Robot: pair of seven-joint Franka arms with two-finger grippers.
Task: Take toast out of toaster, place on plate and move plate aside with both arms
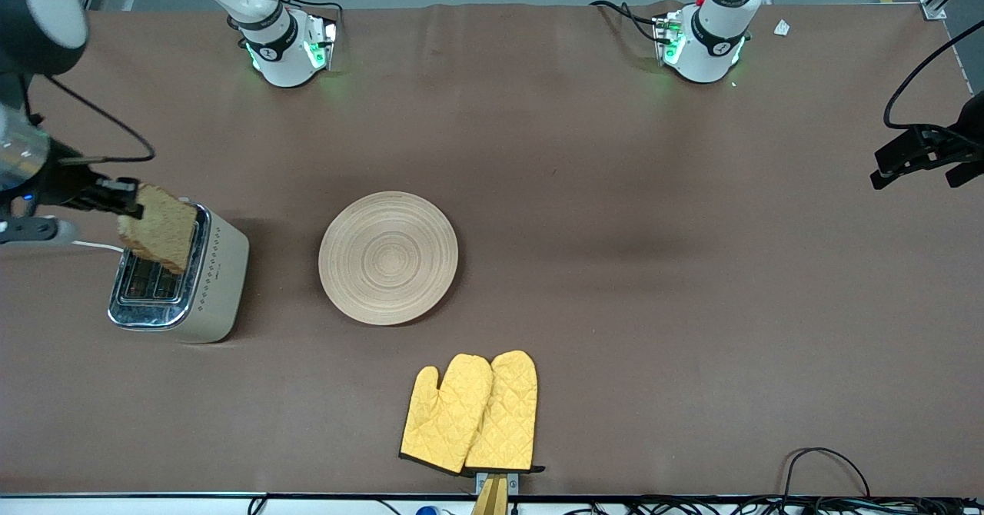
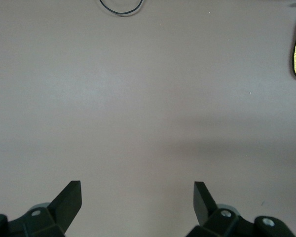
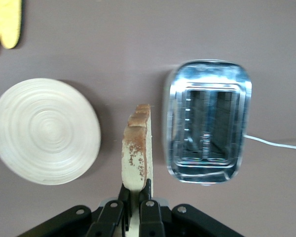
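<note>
Hanging in the air over the toaster (image 1: 178, 275): toast (image 1: 157, 227), one slice, speckled brown w/ darker crust, pinched by its edge in the right gripper (image 1: 127, 198). Seen edge-on in the right wrist view (image 3: 136, 150), clamped between the two narrow black fingers (image 3: 148, 212), just beside the toaster's slotted top (image 3: 207, 128), not in a slot. Tilted a bit in the front view, lower corner over the chrome top.

Sitting toward the right arm's end of the table: toaster, cream body, shiny chrome lid, two slots, white cord (image 3: 274, 143) trailing off. Row of small dark marks along its side, too small to read as writing; no brand legible.

Lying flat near the table's middle, beside the toaster but well apart from it: plate (image 1: 388, 257), round, light beige, ring grooves, bare. Also in the right wrist view (image 3: 44, 131).

Resting nearer the front camera than the plate: pair of yellow quilted oven mitts (image 1: 470, 413), overlapping, dark trim at the cuffs.

Waiting over bare brown table (image 1: 692, 269) at the left arm's end: left gripper (image 1: 919, 157), fingers (image 2: 69, 200) spread wide, nothing between them.
</note>
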